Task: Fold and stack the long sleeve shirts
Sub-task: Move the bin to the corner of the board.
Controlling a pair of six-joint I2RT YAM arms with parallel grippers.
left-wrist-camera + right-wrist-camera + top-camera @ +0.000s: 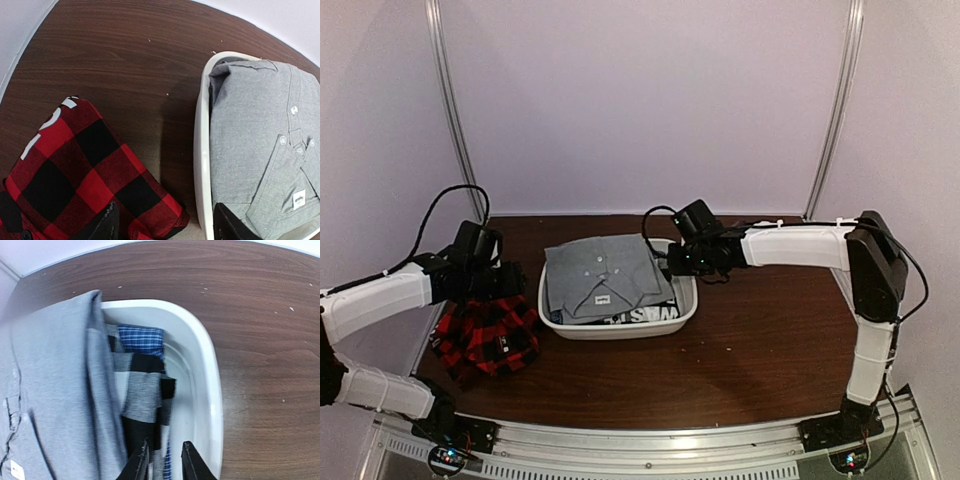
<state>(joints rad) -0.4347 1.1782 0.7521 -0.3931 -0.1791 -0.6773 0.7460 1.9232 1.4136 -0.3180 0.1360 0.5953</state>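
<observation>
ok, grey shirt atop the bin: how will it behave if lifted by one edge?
Likely floppy: the grey shirt lies softly folded, overhanging the white bin, so it would probably sag and unfold. Thin cloth, probably light.

A white plastic tub (610,332) is sitting on the dark wood-grain table (770,340), slightly toward nine o'clock of centre. A metal rail (670,440) is running along the six o'clock edge. A pale wall (640,100) is standing at twelve o'clock.
</observation>
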